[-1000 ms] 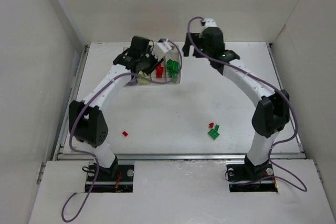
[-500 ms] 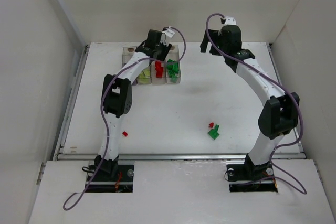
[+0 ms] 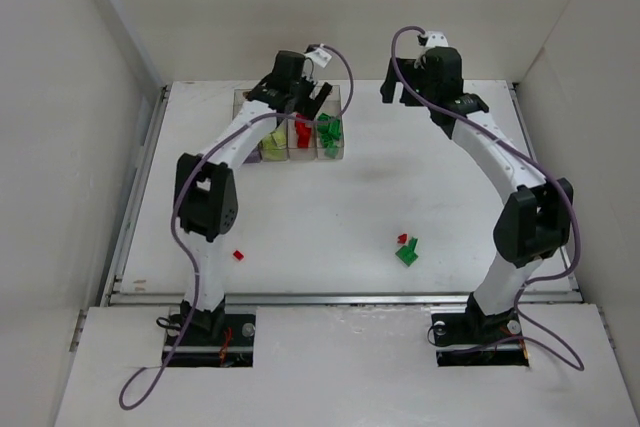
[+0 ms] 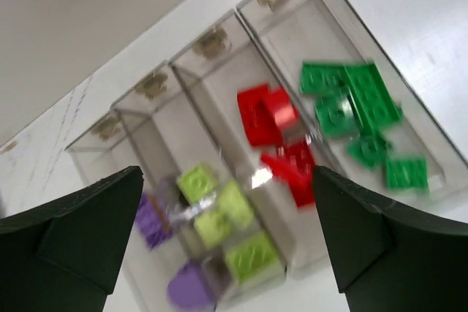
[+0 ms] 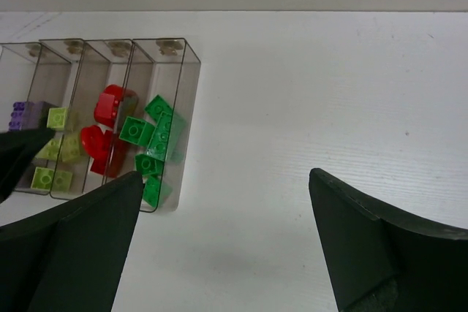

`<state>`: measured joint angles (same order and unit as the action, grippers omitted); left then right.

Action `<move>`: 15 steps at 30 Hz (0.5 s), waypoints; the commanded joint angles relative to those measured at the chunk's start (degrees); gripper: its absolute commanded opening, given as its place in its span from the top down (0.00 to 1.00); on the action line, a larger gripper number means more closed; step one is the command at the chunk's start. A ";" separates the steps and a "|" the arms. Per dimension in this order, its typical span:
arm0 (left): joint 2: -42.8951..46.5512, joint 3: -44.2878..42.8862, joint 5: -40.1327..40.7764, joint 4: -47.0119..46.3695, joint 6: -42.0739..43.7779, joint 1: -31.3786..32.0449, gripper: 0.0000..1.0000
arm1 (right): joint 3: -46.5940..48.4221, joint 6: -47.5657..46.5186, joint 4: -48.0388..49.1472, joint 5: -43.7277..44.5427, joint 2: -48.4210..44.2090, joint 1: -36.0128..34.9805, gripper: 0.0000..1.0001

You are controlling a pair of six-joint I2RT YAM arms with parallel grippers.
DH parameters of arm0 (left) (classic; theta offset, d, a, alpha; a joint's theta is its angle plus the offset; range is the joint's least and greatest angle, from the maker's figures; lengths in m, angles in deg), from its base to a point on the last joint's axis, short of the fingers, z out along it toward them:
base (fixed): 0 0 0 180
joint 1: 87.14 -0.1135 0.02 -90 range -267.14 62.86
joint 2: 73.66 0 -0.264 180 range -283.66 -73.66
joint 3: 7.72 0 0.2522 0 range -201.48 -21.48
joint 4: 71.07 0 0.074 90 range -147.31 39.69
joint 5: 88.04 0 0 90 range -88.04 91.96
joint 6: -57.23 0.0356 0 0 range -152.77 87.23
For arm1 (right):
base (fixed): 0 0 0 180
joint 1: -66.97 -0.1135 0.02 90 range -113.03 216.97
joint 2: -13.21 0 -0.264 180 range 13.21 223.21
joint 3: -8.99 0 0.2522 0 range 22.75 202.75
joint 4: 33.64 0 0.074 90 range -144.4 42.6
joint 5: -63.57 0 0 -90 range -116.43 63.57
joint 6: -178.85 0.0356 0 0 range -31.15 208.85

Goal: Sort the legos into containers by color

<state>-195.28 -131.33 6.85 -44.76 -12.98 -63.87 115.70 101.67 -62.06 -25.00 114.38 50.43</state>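
Our left pincer (image 4: 225, 179) has just sprung wide open and empty above the containers (image 4: 212, 84), so stray legos (image 3: 407, 253) on the bench (image 3: 330, 202) come next.

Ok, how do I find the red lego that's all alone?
Start at the white table, on its near side by the left arm. The tiny red lego lies there alone. The other loose red lego sits across the table, right beside a green lego.

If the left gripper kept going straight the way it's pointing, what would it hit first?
Probably the clear containers, near the compartment of yellow-green legos, which lie straight ahead of the open left gripper in its wrist view. How far off they are is unclear.
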 commanded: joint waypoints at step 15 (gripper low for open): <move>52.71 60.17 1.71 38.60 29.51 5.82 0.00 | -5.41 -5.08 1.12 4.81 -7.22 -13.52 0.00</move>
<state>-145.60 -74.41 5.80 -10.05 12.25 -59.32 110.32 97.52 -62.38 -21.85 107.47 37.67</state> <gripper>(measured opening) 0.996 0.999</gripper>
